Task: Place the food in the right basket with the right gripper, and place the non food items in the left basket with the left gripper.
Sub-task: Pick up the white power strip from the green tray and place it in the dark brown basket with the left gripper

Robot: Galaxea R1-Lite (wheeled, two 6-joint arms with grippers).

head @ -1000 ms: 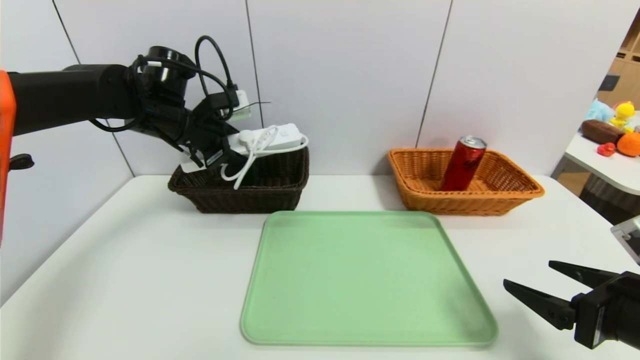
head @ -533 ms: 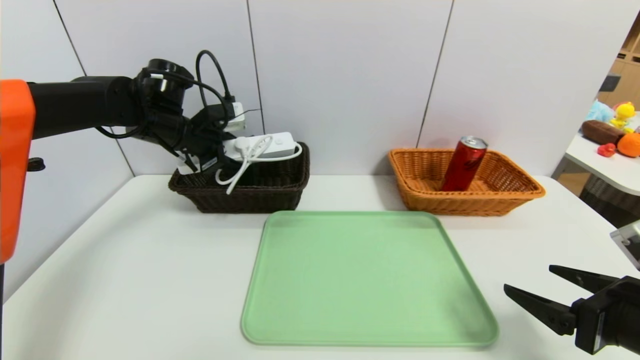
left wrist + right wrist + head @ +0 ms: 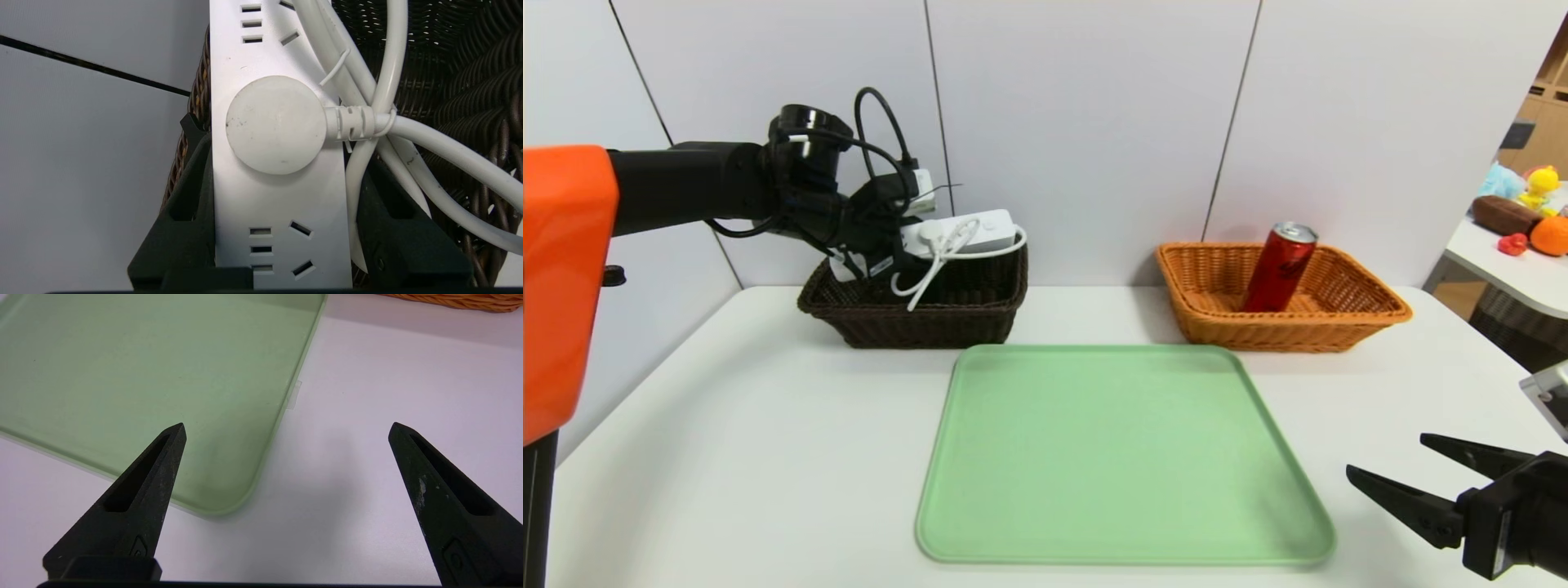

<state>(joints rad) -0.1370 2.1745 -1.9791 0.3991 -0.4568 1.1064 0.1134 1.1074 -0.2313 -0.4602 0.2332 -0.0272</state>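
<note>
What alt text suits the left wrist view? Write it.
The left gripper, jaws shut on a long white plastic power strip, holds it over the dark brown woven wicker basket. A round white plug sits in the strip, its cord looping aside.

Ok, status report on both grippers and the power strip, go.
Left gripper shut on power strip, over dark brown basket. Right gripper open, parked beside green tray. Red can in orange basket. Nothing blocking.

Woven wicker baskets [image 3: 915, 314], smooth tray [image 3: 1123, 453]
</note>
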